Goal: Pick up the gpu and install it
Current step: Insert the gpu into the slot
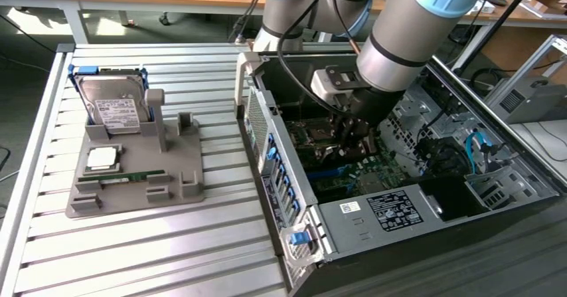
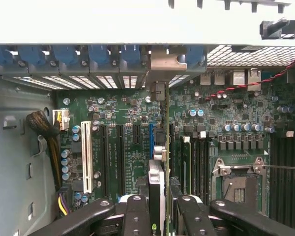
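Note:
In the wrist view the gpu [image 2: 165, 147] appears edge-on as a thin dark card standing over the green motherboard [image 2: 128, 147]. Its silvery bracket [image 2: 168, 63] lies against the row of blue slot latches at the case's rear wall. My gripper [image 2: 161, 216] is shut on the card, one black finger [image 2: 137, 216] on each side of it. In the exterior view the gripper [image 1: 354, 137] reaches down inside the open computer case [image 1: 372, 210], low over the motherboard [image 1: 354, 177]. From there I cannot tell whether the card's lower edge touches a slot.
A grey fixture [image 1: 133, 177] at the exterior view's left holds a hard drive [image 1: 111, 107], a green memory stick [image 1: 124, 176] and a processor [image 1: 102, 157] on the slatted table [image 1: 133, 257]. Beside the card are a white slot [image 2: 86, 157] and the processor socket [image 2: 241, 182].

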Tool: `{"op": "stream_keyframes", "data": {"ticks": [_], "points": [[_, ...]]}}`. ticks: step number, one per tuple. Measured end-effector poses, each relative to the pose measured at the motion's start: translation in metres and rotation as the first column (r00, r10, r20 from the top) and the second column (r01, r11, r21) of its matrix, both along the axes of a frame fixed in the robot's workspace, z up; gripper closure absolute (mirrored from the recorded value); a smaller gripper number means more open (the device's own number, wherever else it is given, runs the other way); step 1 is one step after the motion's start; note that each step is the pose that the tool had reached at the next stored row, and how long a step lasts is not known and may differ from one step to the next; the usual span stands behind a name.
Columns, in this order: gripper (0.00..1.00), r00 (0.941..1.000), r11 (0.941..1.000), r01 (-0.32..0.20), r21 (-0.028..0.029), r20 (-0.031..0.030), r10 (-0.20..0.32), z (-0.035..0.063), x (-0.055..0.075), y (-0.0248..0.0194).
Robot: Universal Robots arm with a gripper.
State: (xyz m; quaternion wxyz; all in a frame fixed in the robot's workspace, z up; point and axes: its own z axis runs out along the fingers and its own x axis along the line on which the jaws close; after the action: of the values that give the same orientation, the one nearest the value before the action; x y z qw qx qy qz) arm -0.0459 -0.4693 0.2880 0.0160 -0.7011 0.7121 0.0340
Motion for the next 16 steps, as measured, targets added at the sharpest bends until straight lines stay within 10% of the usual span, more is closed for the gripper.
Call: {"op": "stream_keyframes", "data": {"ticks": [3,5,16], "points": [[0.73,1.0,1.0,0.0,-0.0062,0.0,0.0,-0.0004,0.0002,0.0],[0.73,1.0,0.9998,0.0,-0.0197,0.0,0.0,-0.0006,0.0002,0.0],[0.73,1.0,0.9997,0.007,-0.0252,-0.0003,-0.007,-0.0039,0.0067,0.0]]}}
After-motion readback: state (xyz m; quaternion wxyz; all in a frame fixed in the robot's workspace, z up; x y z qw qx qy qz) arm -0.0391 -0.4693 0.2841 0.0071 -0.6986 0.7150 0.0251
